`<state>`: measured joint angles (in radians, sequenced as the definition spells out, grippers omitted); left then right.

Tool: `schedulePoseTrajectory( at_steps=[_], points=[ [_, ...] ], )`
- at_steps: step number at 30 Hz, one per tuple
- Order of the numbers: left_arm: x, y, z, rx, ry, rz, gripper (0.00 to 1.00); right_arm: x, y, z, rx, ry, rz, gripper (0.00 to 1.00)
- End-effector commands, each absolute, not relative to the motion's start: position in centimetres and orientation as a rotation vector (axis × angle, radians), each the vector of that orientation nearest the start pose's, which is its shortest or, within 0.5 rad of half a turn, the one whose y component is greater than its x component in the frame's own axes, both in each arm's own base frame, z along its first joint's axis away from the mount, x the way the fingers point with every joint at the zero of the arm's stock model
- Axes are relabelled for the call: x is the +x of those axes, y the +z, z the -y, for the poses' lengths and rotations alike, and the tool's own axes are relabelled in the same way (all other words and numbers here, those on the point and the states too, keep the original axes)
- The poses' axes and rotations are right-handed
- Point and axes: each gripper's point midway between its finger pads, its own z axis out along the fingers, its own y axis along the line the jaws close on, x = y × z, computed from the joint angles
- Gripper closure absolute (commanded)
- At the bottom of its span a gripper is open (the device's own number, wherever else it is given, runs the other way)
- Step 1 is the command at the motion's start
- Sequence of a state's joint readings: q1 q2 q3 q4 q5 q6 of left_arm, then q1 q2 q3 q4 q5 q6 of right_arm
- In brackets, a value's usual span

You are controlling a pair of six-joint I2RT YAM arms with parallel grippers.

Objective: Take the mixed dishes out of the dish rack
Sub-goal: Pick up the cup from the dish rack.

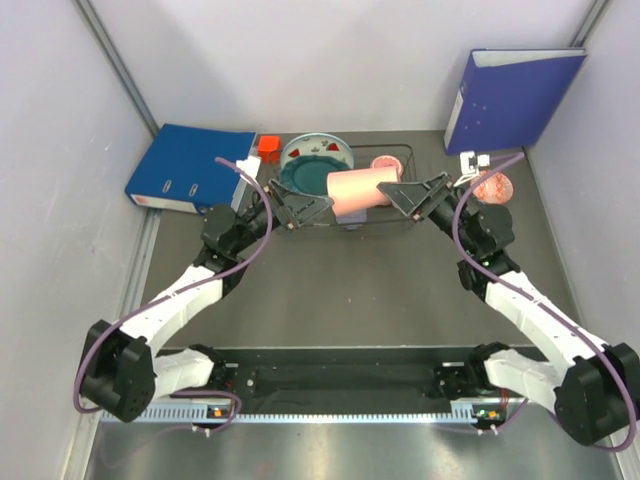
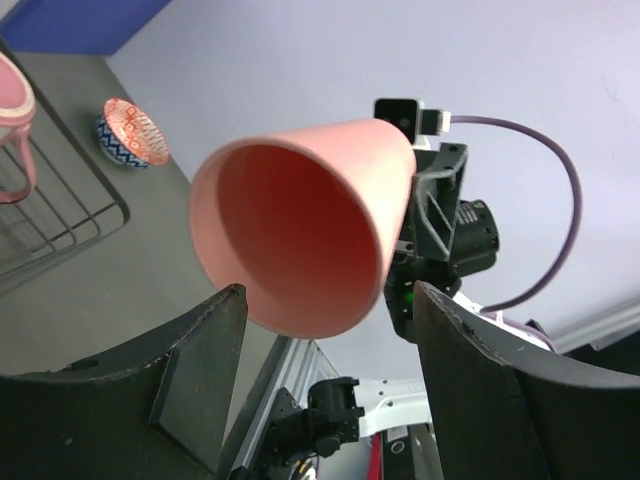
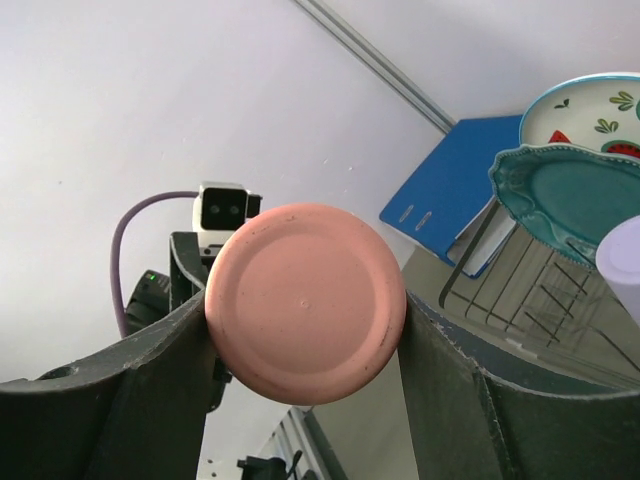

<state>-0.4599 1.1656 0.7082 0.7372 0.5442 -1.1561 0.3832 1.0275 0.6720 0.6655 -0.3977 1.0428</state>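
Salmon-pink cup handover
My right claw grips its base; my open left claw should pinch the nine-o'clock rim squarely.

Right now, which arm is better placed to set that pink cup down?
Probably right: the right gripper clamps the salmon-pink cup by its base, while the left gripper only straddles its rim, jaws not closed.

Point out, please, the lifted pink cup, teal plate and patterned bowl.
lifted pink cup [image 3: 305, 300]: right wrist view, centre of its base.
teal plate [image 3: 572, 198]: right wrist view, its flat middle.
patterned bowl [image 2: 128, 127]: left wrist view, its inside.
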Motion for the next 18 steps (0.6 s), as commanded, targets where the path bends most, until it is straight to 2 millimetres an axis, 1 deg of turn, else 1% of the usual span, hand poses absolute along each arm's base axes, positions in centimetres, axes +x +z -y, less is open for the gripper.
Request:
schedulePoseTrajectory(
  at_steps=[1,6,10,13,16,17,18],
  points=[
    [25.5,36.7,27.3,0.096,-1.75,-1.433,0.29,28.3,38.8,-22.9,0.03,1.494,-1.325,1.0],
    [25.3,37.0,27.2,0.1,-1.754,-1.419,0.34,28.9,37.7,-23.8,0.031,1.496,-1.36,1.0],
    [24.9,37.0,27.6,0.113,-1.768,-1.417,0.39,29.0,37.0,-24.6,0.027,1.51,-1.377,1.0],
    [24.7,36.6,27.9,0.119,-1.775,-1.426,0.46,28.8,36.7,-25.6,0.009,1.529,-1.391,1.0],
    [24.5,36.6,27.9,0.127,-1.783,-1.421,0.65,28.6,36.3,-26.3,-0.002,1.542,-1.406,1.0],
    [24.4,36.7,27.9,0.13,-1.783,-1.42,0.81,28.5,36.2,-26.3,-0.006,1.541,-1.408,1.0],
    [24.4,36.7,27.9,0.135,-1.78,-1.417,0.9,28.5,36.2,-26.3,-0.007,1.538,-1.411,1.0]
  ],
)
